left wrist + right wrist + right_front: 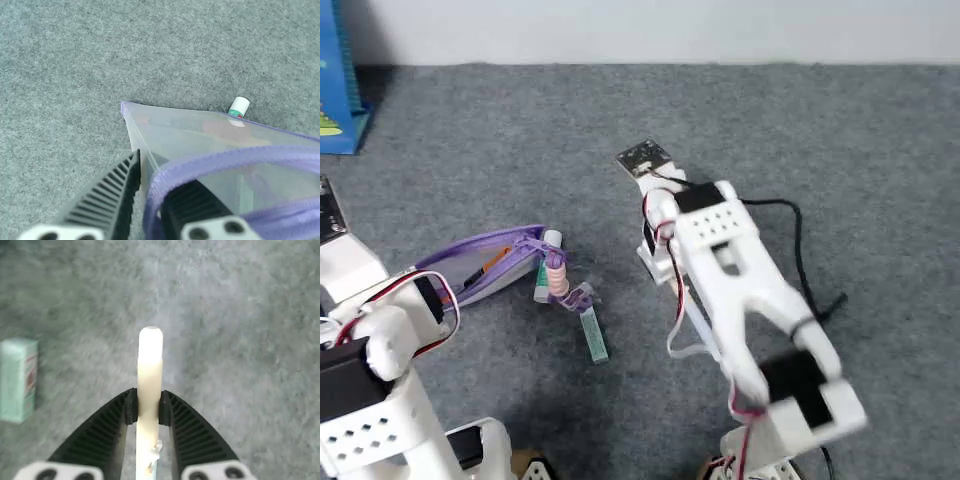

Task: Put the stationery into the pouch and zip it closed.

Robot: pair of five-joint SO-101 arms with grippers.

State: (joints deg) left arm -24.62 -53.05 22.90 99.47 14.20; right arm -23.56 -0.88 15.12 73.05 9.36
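A clear pouch with purple zip trim (485,262) lies at the left of the grey carpet, its mouth facing up. My left gripper (150,186) is shut on the pouch (210,145), pinching its wall beside the purple edge. A white-capped glue stick (546,262) and a pink beaded piece (557,277) lie at the pouch's right end. The glue stick's cap (239,106) shows behind the pouch. A pale green box (595,336) lies just below them. My right gripper (149,407) is shut on a white pen (150,367) above the carpet, with the green box (19,379) off to one side.
A blue box (335,85) stands at the far left edge. The right arm (740,290) stretches over the middle of the carpet, trailing a black cable (798,250). Bare carpet lies beyond the pouch and to the right.
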